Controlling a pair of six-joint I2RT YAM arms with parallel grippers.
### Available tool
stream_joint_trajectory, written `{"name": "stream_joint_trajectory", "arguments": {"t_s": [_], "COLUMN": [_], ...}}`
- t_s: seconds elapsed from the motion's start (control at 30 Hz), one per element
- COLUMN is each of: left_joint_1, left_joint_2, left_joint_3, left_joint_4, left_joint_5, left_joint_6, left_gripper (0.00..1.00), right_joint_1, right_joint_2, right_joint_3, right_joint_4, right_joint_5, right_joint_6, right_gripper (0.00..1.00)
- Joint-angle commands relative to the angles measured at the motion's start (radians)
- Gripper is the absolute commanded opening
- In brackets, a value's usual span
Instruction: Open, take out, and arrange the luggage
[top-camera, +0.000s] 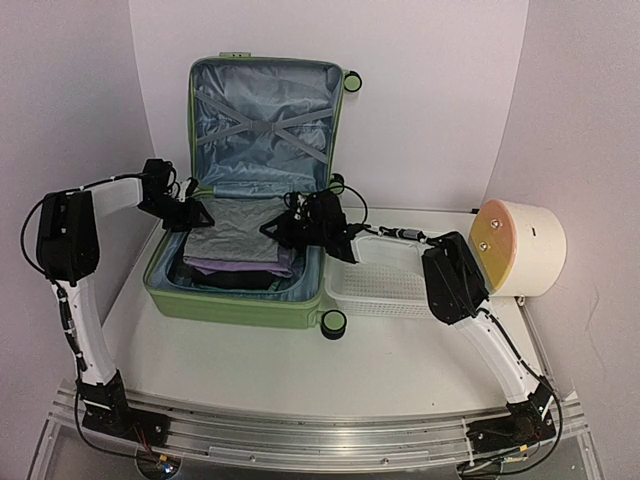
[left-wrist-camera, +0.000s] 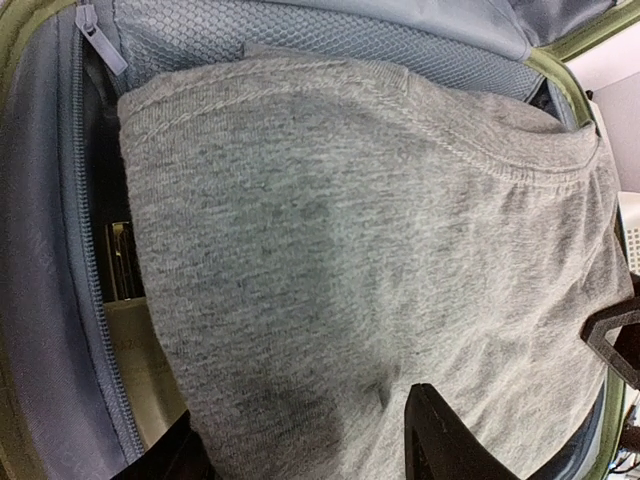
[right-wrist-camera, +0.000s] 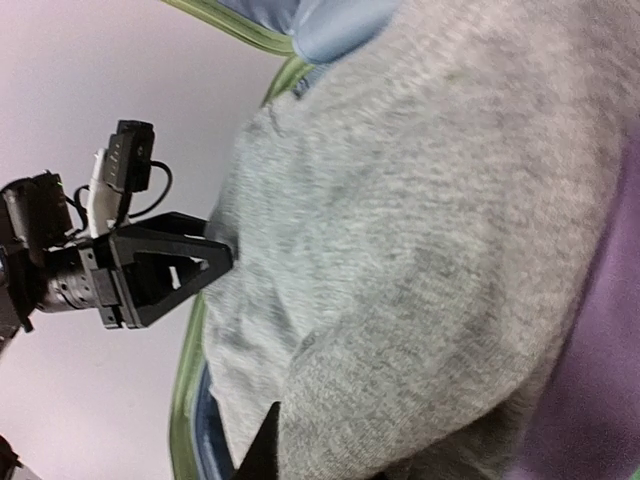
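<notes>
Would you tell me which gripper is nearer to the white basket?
Right. The right gripper is at the right edge of the grey garment in the suitcase, the side toward the basket; the left gripper is at its left edge, farther away.

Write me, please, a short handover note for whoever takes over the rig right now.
Left pincer: jaws apart, at the left edge of the grey top.
Right pincer: at the top's right edge; jaws nearly shut.
Suitcase: open on the table, lid upright. The grey top lies inside, over a purple garment. A basket stands just right of the suitcase.
Done: suitcase opened.
Left: take out the clothes, none out yet, and arrange them.
</notes>
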Motion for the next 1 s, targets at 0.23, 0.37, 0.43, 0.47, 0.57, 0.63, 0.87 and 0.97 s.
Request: {"name": "stream_joint_trajectory", "arguments": {"t_s": [0.23,0.37,0.43,0.47,0.57,0.63,0.87,0.97], "left_joint_1": [-0.004,-0.007,-0.007,-0.007,-0.011,-0.012,-0.013,-0.012], "left_joint_2": [-0.042,0.000,0.010,0.011,0.002,-0.009,-0.063,-0.099], "left_joint_3": [0.012,0.024,0.021,0.022,0.034,0.041,0.084,0.108], "left_joint_4": [0.009,-0.032,-0.032,-0.031,-0.034,-0.040,-0.092,-0.105], "left_joint_5": [0.045,0.042,0.041,0.048,0.055,0.052,0.011,0.013], "left_joint_6": [0.021,0.019,0.021,0.021,0.025,0.030,0.064,0.081], "left_gripper": [0.56,0.56,0.48,0.42,0.26,0.11,0.00,0.00], "right_joint_1": [0.011,0.011,0.011,0.011,0.012,0.012,0.011,0.011], "right_joint_2": [-0.077,-0.104,-0.125,-0.133,-0.159,-0.170,-0.203,-0.222], "right_joint_3": [-0.022,-0.038,-0.047,-0.050,-0.060,-0.064,-0.077,-0.078], "right_joint_4": [0.142,0.143,0.142,0.141,0.141,0.140,0.097,0.057], "right_joint_5": [-0.030,-0.010,0.003,0.009,0.023,0.029,0.067,0.092], "right_joint_6": [-0.004,-0.003,-0.005,-0.009,-0.024,-0.031,-0.053,-0.065], "right_gripper": [0.00,0.00,0.00,0.00,0.00,0.00,0.00,0.00]}}
